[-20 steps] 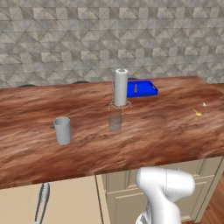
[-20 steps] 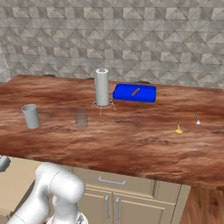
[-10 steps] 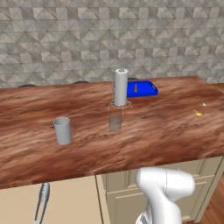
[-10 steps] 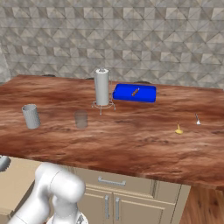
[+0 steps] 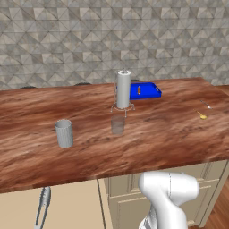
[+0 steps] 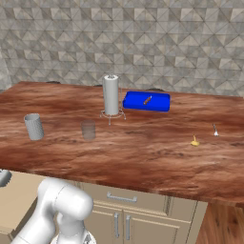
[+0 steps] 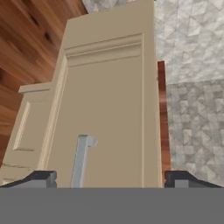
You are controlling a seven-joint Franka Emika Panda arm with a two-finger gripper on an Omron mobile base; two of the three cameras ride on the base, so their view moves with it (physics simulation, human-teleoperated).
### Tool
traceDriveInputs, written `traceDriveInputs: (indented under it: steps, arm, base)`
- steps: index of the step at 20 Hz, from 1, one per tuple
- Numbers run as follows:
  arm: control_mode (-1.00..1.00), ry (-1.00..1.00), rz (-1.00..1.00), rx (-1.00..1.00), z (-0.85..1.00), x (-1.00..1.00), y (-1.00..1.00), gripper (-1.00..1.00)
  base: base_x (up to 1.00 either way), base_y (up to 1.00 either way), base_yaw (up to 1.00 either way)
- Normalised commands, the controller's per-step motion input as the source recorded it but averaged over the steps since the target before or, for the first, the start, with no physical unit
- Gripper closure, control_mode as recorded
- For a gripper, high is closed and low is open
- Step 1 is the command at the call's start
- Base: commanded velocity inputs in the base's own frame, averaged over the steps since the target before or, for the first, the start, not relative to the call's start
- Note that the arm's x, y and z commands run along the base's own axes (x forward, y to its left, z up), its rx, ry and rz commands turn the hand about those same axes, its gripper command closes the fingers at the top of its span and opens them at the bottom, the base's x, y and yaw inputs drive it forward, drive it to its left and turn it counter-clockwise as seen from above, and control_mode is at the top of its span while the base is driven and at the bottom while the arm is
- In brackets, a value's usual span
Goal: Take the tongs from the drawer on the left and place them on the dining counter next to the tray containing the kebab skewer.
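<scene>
Nothing has moved on the worktop since the earlier frame. The tongs lie in the open drawer. In the hand view the claw gapes wide, empty, its silver bar handle just ahead. Base views add the blue tray holding the kebab skewer.

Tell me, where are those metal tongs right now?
In the left base view the tongs lie at the bottom left, inside the drawer that stands open under the near edge of the dining counter, left of the robot's arm.
</scene>
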Motion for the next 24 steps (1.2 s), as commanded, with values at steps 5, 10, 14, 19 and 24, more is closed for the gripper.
traceDriveInputs:
  steps: [5, 10, 14, 19, 24]
  arm:
    - [-1.00, -0.07, 0.01, 0.05, 0.57, -0.75, 0.00, -1.00]
    - [-1.00, -0.04, 0.00, 0.04, 0.63, -0.60, 0.00, -1.00]
    - [-1.00, -0.05, 0.00, 0.05, 0.63, -0.54, 0.00, -1.00]
    - [-1.00, -0.04, 0.00, 0.08, 0.71, -0.37, -0.01, -1.00]
    - [-1.00, -0.04, 0.00, 0.16, 0.72, -0.20, -0.10, -1.00]
  base:
    - [0.00, 0.00, 0.00]
    - [0.00, 0.00, 0.00]
    - [0.00, 0.00, 0.00]
    - [0.00, 0.00, 0.00]
    - [0.00, 0.00, 0.00]
